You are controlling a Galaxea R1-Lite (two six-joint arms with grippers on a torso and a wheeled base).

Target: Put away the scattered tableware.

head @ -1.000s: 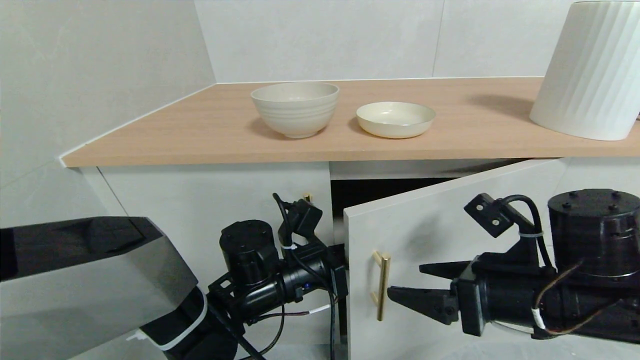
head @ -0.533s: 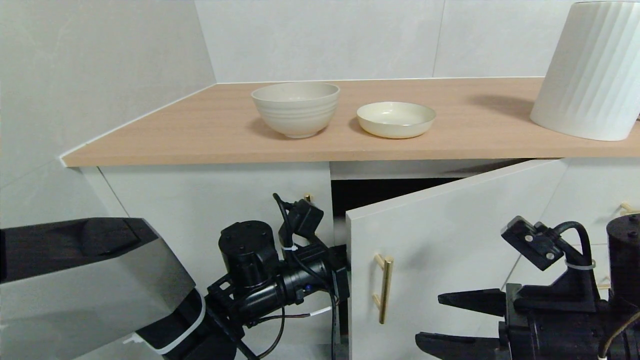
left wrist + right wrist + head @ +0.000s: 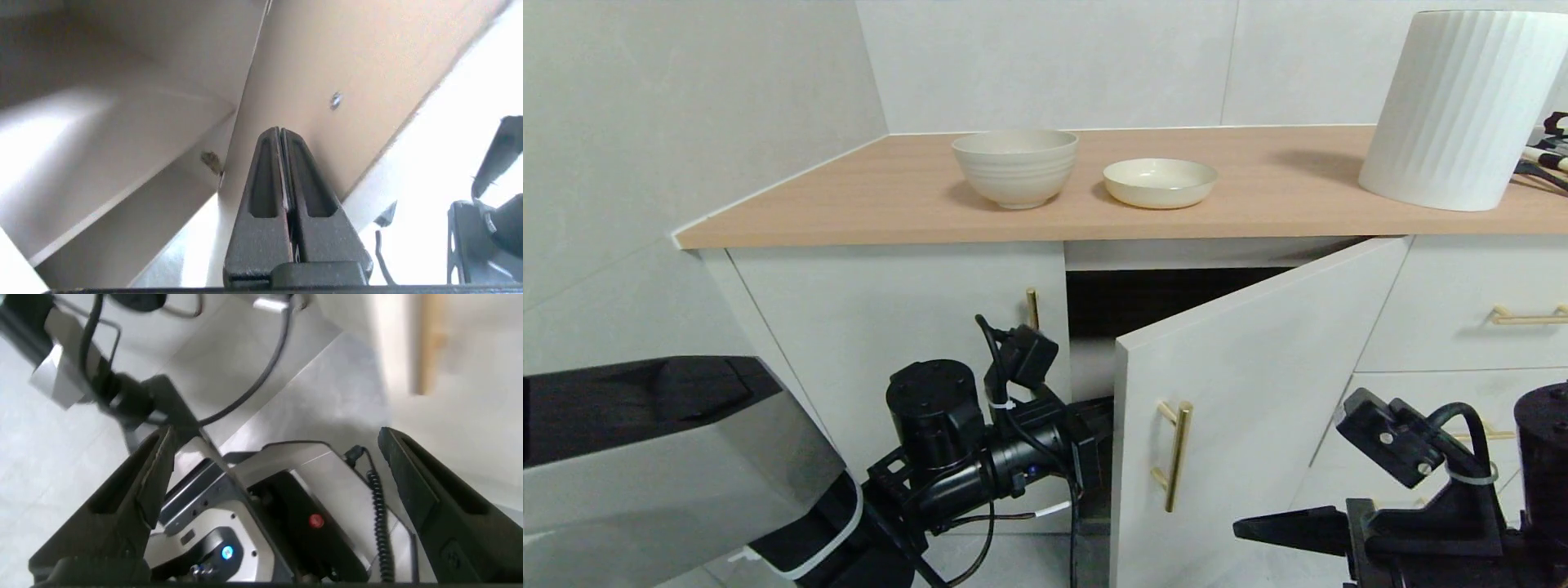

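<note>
A ribbed cream bowl [image 3: 1015, 167] and a shallow cream dish [image 3: 1160, 181] stand side by side on the wooden countertop [image 3: 849, 204]. Below them the cabinet door [image 3: 1258, 359] with a brass handle [image 3: 1174, 457] hangs partly open over a dark interior. My left arm's wrist [image 3: 1029, 457] reaches to the door's free edge. In the left wrist view my left gripper [image 3: 280, 139] is shut and empty, pressed along the door's inner side [image 3: 368, 73]. My right gripper [image 3: 282, 486] is open and empty, low and right of the handle, with its upper finger [image 3: 1286, 527] pointing at the door.
A tall white ribbed container [image 3: 1462, 106] stands on the counter at the right, with utensils [image 3: 1547, 155] beside it. Drawers with brass pulls [image 3: 1527, 314] lie right of the open door. A tiled wall closes off the left side.
The head camera has drawn back, shifting the whole picture. My right gripper has pulled away from the door handle, down and to the right. The left gripper stays at the door edge.
</note>
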